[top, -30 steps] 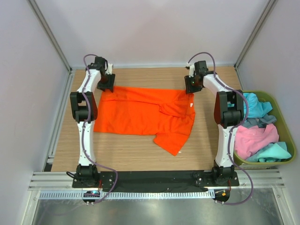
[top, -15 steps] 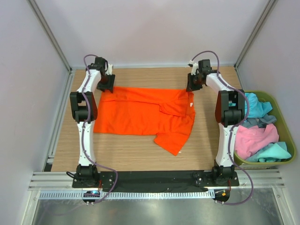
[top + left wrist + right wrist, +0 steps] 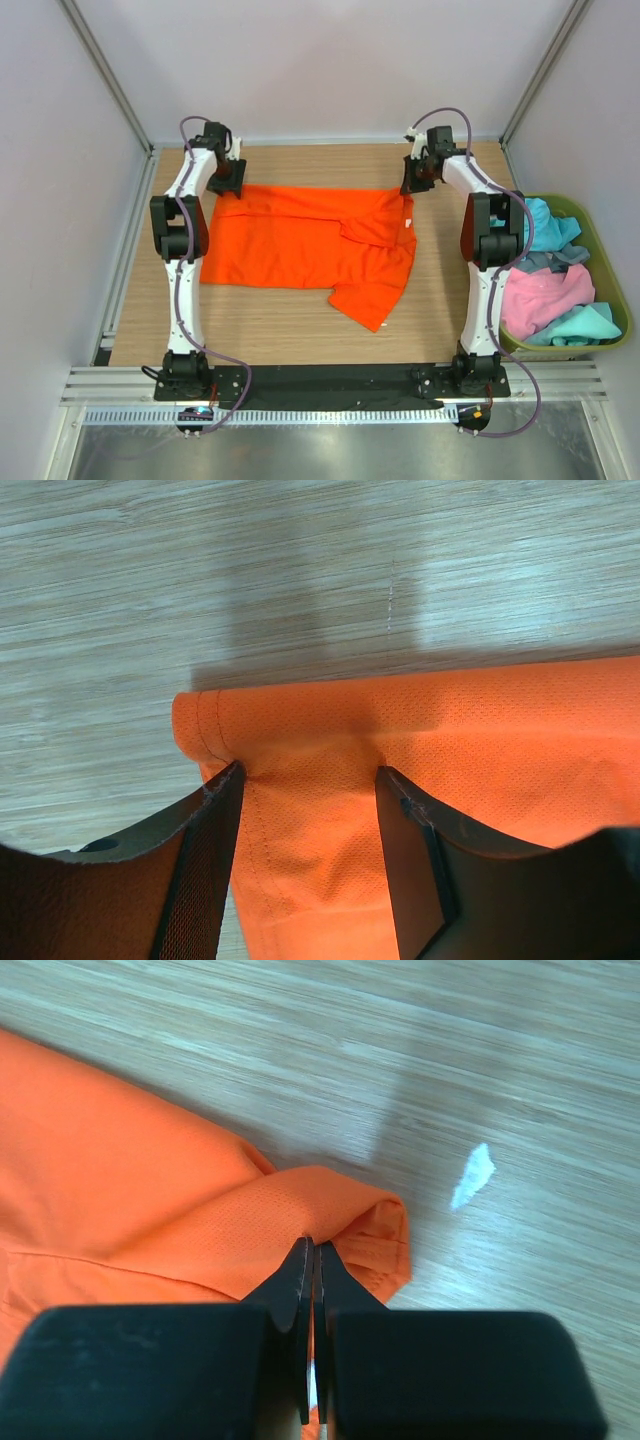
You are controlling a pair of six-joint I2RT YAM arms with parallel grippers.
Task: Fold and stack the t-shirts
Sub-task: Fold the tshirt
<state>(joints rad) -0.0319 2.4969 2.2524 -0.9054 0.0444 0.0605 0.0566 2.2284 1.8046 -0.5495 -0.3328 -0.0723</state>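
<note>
The bright orange t-shirt (image 3: pixel 300 240) lies spread across the wooden table, with one sleeve pointing toward the near edge. My left gripper (image 3: pixel 228 180) is at its far left corner. In the left wrist view its jaws (image 3: pixel 310 780) stand open, straddling the shirt's hemmed corner (image 3: pixel 450 740). My right gripper (image 3: pixel 413 183) is at the far right corner. In the right wrist view it (image 3: pixel 313 1250) is shut on a raised fold of the orange cloth (image 3: pixel 150 1190). Turquoise (image 3: pixel 545 225), grey (image 3: pixel 560 258) and pink (image 3: pixel 545 295) shirts lie piled in the bin.
The olive-green bin (image 3: pixel 610 345) stands at the right edge of the table, beside the right arm. Grey walls and metal frame posts close in the back and sides. A small white scrap (image 3: pixel 472 1175) lies on the wood just beyond the right gripper.
My right gripper has closed on the shirt's far right corner. The left gripper has stayed in place.
</note>
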